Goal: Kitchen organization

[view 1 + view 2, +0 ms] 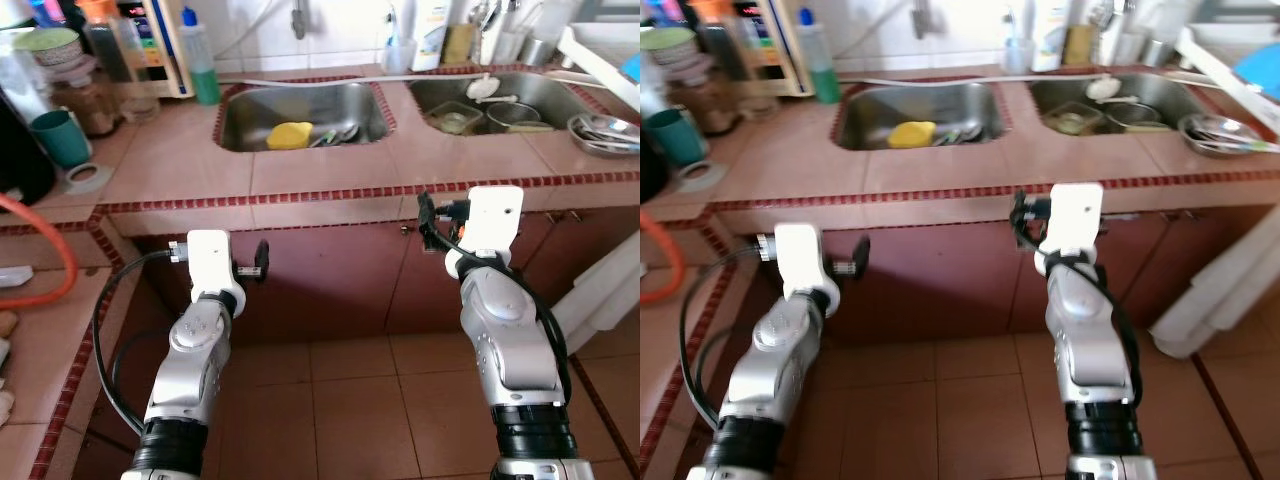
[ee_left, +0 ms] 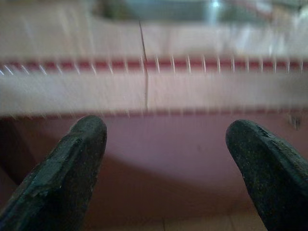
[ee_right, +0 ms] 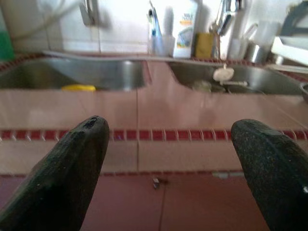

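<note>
At the frame's upper left a teal cup (image 1: 62, 137) stands on the tiled counter (image 1: 180, 150). Lower left, the left gripper (image 2: 166, 159) hangs spread before the cabinet. A yellow sponge (image 1: 289, 134) lies in the left sink (image 1: 300, 115). Right of centre, the right gripper (image 3: 168, 159) is spread at the counter's edge.

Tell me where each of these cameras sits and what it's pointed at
Left eye, right eye: on the head, looking down at the double sink counter; both silver arms show.
Left wrist: behind the open left pincer, facing the counter edge and cabinet front.
Right wrist: behind the open right pincer, held higher, facing both basins.
Shared: the yellow sponge in the left basin shows in eye and right wrist views.
</note>
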Tool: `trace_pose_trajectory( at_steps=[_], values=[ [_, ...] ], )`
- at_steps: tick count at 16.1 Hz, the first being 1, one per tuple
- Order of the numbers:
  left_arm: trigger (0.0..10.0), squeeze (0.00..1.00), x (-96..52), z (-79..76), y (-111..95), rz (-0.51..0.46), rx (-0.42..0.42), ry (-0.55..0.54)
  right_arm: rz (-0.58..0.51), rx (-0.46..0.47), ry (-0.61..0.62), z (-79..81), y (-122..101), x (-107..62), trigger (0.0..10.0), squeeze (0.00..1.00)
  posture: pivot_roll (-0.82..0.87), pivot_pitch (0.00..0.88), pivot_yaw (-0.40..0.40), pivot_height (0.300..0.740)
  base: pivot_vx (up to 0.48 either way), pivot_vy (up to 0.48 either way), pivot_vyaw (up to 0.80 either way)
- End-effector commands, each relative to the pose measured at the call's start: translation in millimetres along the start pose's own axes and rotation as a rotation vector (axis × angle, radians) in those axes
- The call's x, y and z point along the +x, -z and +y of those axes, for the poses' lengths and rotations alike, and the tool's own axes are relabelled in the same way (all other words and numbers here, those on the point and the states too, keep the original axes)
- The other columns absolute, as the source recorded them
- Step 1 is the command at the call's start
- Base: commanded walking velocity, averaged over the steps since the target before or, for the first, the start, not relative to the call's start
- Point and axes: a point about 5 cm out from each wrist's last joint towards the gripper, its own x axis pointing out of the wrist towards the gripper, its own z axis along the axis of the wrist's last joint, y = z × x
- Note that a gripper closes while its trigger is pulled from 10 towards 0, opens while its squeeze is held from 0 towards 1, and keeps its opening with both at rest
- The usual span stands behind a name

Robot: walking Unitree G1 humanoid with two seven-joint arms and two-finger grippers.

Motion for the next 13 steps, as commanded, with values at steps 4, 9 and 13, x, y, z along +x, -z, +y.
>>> trace_pose_trajectory(
  at_steps=[4,9,13],
  values=[
    [10.0,0.00,-9.4,27.3,56,0.185,0.089,-0.046,0.126,-0.081,-0.015,-4.6,47,-12.1,10.0,0.00,-0.05,0.042,0.053,0.740,0.000,0.000,-0.77],
    [10.0,0.00,-18.2,50.4,98,0.391,0.186,-0.071,0.399,-0.127,0.027,-29.6,119,-33.9,10.0,0.00,-0.05,0.041,0.056,0.740,0.000,0.000,-0.77],
    [10.0,0.00,-25.6,46.8,122,0.556,0.227,-0.009,0.644,-0.092,0.084,-40.2,171,-63.2,10.0,0.00,-0.05,0.039,0.065,0.740,0.000,0.000,-0.76]
  ],
)
